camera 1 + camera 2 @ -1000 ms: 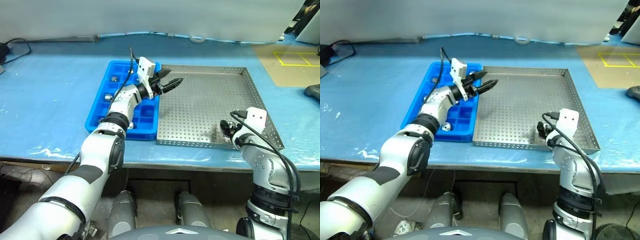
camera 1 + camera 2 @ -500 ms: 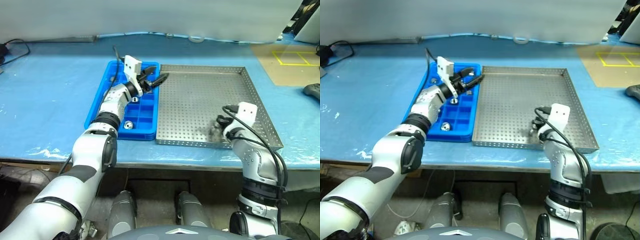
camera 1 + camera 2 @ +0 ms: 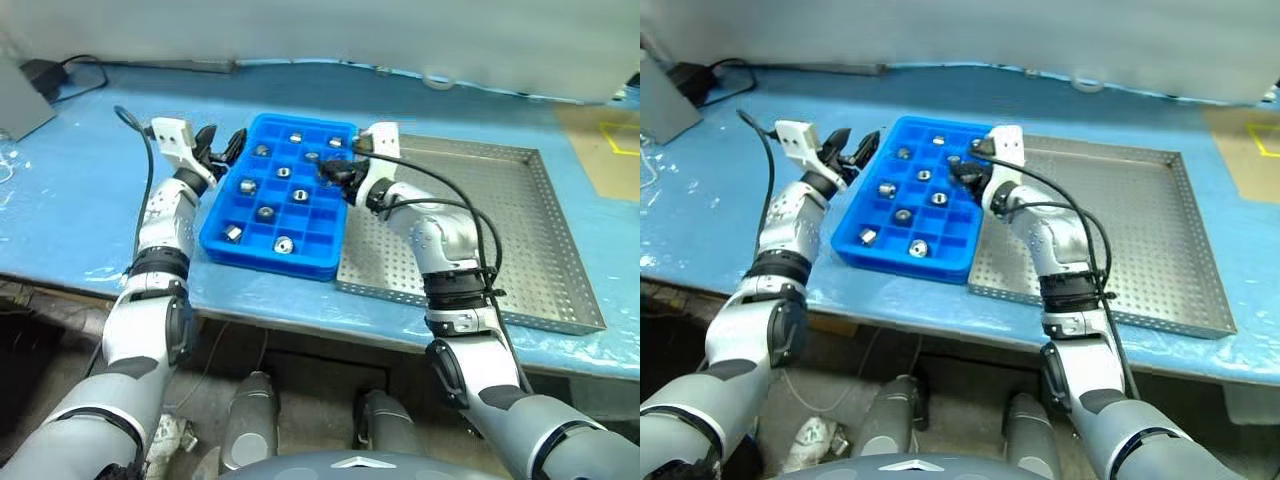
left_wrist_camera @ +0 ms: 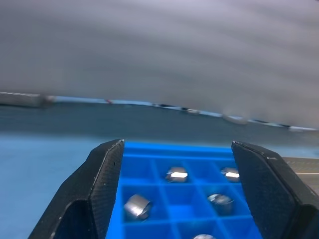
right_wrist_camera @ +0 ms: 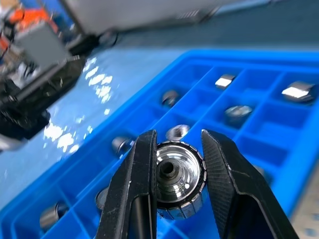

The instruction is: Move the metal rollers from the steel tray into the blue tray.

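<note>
Over the blue tray, near its 2 o'clock corner, the right gripper had its jaws clamped on 1 metal roller, dark hole facing the wrist camera. Other rollers sat 1 per compartment in the tray. Left gripper hovered at the tray's 10 o'clock edge, jaws apart, empty. Steel tray lay touching the blue tray at 3 o'clock.

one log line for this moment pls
right gripper: shut on metal roller, over blue tray | left gripper: open, beside blue tray | steel tray: no rollers seen
</note>
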Controlling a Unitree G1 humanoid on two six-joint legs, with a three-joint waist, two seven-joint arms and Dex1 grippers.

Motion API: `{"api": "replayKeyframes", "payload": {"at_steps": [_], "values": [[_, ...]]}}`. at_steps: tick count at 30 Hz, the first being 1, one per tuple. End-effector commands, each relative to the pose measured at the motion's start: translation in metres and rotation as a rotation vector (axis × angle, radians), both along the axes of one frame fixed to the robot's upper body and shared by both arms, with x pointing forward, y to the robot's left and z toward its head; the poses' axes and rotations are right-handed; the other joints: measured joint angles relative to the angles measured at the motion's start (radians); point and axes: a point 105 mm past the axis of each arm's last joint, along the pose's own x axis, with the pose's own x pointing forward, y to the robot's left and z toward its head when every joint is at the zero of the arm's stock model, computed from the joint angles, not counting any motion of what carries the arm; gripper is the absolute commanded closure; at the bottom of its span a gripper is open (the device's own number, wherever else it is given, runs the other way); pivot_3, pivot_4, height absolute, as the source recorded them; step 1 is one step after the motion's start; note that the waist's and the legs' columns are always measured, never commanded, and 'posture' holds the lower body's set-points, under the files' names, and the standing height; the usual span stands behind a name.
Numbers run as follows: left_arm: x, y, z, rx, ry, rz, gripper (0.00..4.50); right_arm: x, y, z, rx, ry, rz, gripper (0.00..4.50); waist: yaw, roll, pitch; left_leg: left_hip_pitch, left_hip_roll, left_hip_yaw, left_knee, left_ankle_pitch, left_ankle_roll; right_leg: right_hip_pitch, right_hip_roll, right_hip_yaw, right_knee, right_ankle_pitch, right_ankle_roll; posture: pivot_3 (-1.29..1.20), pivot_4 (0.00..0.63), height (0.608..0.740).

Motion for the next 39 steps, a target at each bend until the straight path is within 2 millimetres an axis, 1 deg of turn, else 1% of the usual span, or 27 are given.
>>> {"api": "replayKeyframes", "payload": {"at_steps": [1, 4, 9, 16, 19, 24, 28, 35, 39], "values": [[-0.006, 0.006, 0.026, 0.029, -0.087, 0.021, 0.70, 0.001, 0.001, 0.003, -0.039, -0.031, 0.037, 3.54, 0.021, 0.000, 0.000, -0.002, 0.000, -0.002, 0.001, 0.001, -0.001, 0.000, 0.000, -0.002, 0.000, 0.000, 0.000, 0.10, 0.150, 0.740], [-0.009, 0.009, 0.027, 0.018, -0.088, 0.029, 0.70, 0.001, 0.000, -0.002, -0.066, -0.021, 0.046, 3.54, 0.038, 0.000, 0.000, -0.004, -0.001, -0.009, 0.002, 0.004, -0.006, 0.000, -0.001, -0.006, 0.001, 0.000, 0.000, 0.11, 0.150, 0.740], [-0.011, 0.004, 0.028, 0.022, -0.085, 0.014, 0.70, 0.000, -0.007, -0.005, -0.110, -0.013, 0.045, 3.54, 0.039, 0.000, 0.000, -0.003, -0.001, -0.014, -0.001, 0.010, -0.017, 0.000, 0.000, -0.007, 0.006, 0.000, 0.001, 0.10, 0.150, 0.740], [-0.008, -0.009, 0.027, 0.028, -0.073, -0.032, 0.70, -0.012, -0.021, -0.014, -0.169, 0.013, 0.043, 3.54, 0.035, 0.000, 0.000, -0.002, -0.001, -0.016, -0.002, 0.013, -0.022, -0.002, 0.001, -0.007, 0.010, 0.000, 0.001, 0.05, 0.150, 0.740], [-0.006, -0.013, 0.030, 0.029, -0.073, -0.047, 0.70, -0.015, -0.022, -0.014, -0.164, 0.013, 0.040, 3.54, 0.034, 0.000, 0.000, -0.003, -0.001, -0.016, -0.002, 0.013, -0.022, -0.003, 0.002, -0.007, 0.010, 0.000, 0.001, 0.04, 0.150, 0.740], [-0.005, -0.021, 0.029, 0.049, -0.074, -0.075, 0.70, -0.022, -0.004, -0.016, -0.177, 0.017, 0.102, 3.54, 0.029, 0.000, 0.000, -0.003, -0.001, -0.016, -0.002, 0.014, -0.022, -0.003, 0.002, -0.007, 0.010, 0.000, 0.001, 0.03, 0.150, 0.740], [-0.007, -0.025, 0.027, 0.066, -0.076, -0.090, 0.70, -0.017, 0.005, -0.023, -0.224, 0.029, 0.108, 3.54, 0.025, 0.000, 0.000, -0.003, -0.001, -0.016, -0.002, 0.014, -0.022, -0.003, 0.002, -0.007, 0.010, 0.000, 0.001, 0.04, 0.150, 0.740], [-0.010, -0.024, 0.025, 0.081, -0.080, -0.091, 0.70, -0.017, 0.025, -0.028, -0.278, 0.032, 0.182, 3.54, 0.018, 0.000, 0.000, -0.003, -0.001, -0.016, -0.002, 0.014, -0.022, -0.003, 0.002, -0.007, 0.010, 0.000, 0.001, 0.06, 0.150, 0.740], [-0.012, -0.024, 0.024, 0.089, -0.082, -0.094, 0.70, -0.011, 0.027, -0.026, -0.291, 0.005, 0.172, 3.54, 0.017, 0.000, 0.000, -0.004, -0.001, -0.016, -0.002, 0.014, -0.022, -0.004, 0.002, -0.007, 0.010, 0.000, 0.001, 0.08, 0.150, 0.740]]}}
